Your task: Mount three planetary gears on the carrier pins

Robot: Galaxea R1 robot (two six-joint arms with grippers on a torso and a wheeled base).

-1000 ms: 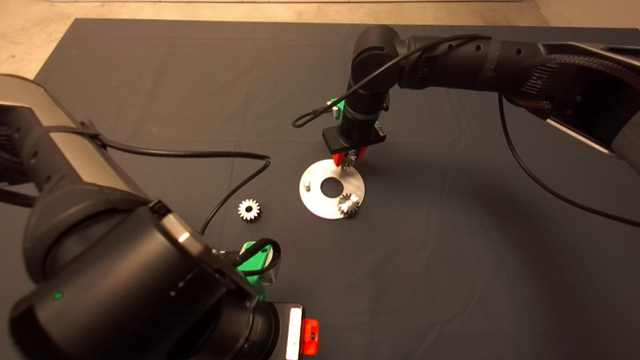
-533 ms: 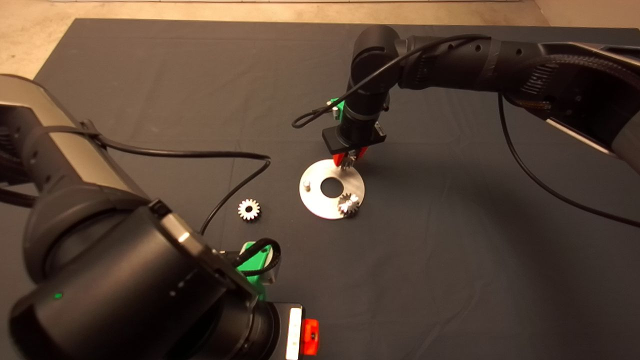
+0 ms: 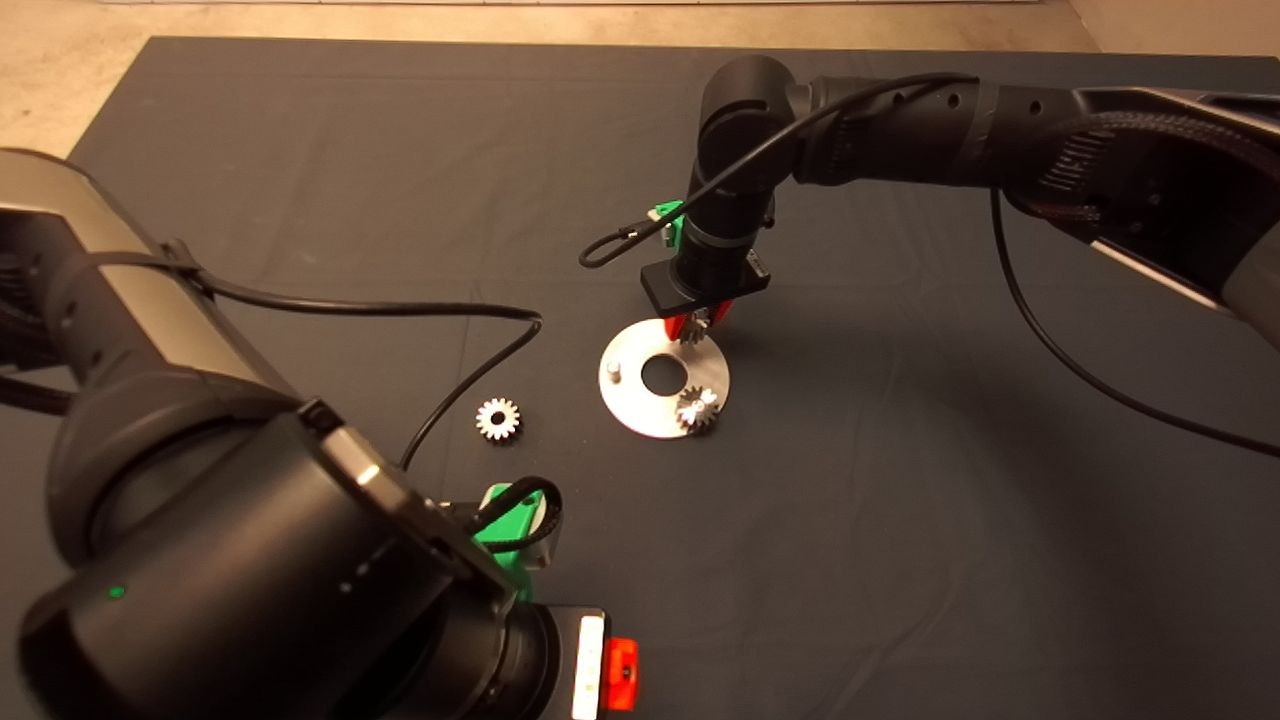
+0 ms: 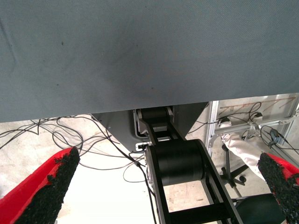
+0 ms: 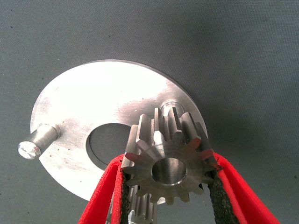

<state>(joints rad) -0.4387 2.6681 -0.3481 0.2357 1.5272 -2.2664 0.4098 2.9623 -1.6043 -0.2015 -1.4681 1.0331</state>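
Right gripper (image 5: 168, 186) has its jaws clenched on a small silvery toothed gear (image 5: 169, 163), hovering over the shiny round steel disc (image 5: 79, 121). Needed now, I'd say: centre the bore squarely over the short silver pin (image 5: 168, 103) just beneath the jaws, then lower straight. Left gripper (image 4: 163, 186) waits off the bench, jaws released.

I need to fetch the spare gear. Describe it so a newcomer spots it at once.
Start at the shiny disc mid-mat. The spare gear lies flat on the mat to its left, beside a black cable. Unlike the others, it sits off the disc and no claw holds it.
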